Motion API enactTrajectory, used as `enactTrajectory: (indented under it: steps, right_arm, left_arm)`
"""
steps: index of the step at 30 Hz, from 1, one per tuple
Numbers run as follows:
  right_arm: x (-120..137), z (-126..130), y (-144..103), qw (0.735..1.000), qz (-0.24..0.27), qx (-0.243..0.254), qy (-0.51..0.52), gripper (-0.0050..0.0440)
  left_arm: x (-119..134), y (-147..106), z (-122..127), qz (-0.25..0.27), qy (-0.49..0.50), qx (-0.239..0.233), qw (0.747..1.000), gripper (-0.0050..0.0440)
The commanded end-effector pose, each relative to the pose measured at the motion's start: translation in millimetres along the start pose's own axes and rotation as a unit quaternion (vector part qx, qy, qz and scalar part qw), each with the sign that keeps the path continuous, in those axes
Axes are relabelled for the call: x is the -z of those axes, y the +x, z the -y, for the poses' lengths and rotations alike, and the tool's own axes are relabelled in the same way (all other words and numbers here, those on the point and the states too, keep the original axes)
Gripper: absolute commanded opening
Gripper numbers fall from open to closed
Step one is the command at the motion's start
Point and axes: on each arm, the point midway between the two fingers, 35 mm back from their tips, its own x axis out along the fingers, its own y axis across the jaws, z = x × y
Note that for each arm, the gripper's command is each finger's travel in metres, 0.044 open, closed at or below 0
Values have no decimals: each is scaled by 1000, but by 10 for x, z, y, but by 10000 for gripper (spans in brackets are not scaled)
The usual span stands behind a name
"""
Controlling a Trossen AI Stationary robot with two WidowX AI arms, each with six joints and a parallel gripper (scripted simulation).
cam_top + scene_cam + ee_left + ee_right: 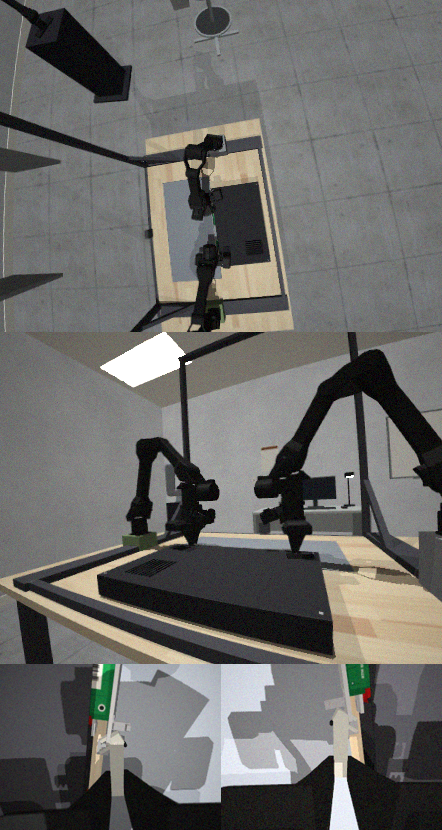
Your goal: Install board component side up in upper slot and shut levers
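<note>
The flat black enclosure [240,222] [220,582] lies on the wooden bench. The green board [103,690] [358,679] sits mostly inside its slot, with only a narrow strip showing along the enclosure's edge [215,219]. My left gripper [116,774] [296,548] is shut on a pale lever [116,754] at one end of the board's panel. My right gripper [340,760] [191,541] is shut on the lever [340,734] at the other end. Both levers run roughly in line with the panel. The slot's inside is hidden.
A grey mat [182,230] lies beside the enclosure under both arms. A black rail frame [75,567] runs round the bench's edge. A green block [141,539] sits at the right arm's base. The lid has a vent grille [150,567].
</note>
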Motion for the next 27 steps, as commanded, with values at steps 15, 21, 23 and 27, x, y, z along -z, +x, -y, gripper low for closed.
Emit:
enactTrajectory:
  steps: [15, 21, 23, 27]
  right_arm:
    - [-33, -8, -68, 1000, 7, -1, 18, 8]
    - [-51, -38, -55, 998, 5, 0, 63, 8]
    - [-48, -45, -59, 997, 6, 0, 78, 8]
    - [-58, -55, -61, 995, 6, 0, 99, 8]
  left_arm:
    - [-19, -62, 55, 5, -13, 7, 1000, 8]
    - [-43, -54, 87, 6, -63, 6, 998, 8]
    - [-47, -54, 92, 6, -84, 5, 996, 8]
    - [-42, -50, 94, 6, -97, 5, 995, 8]
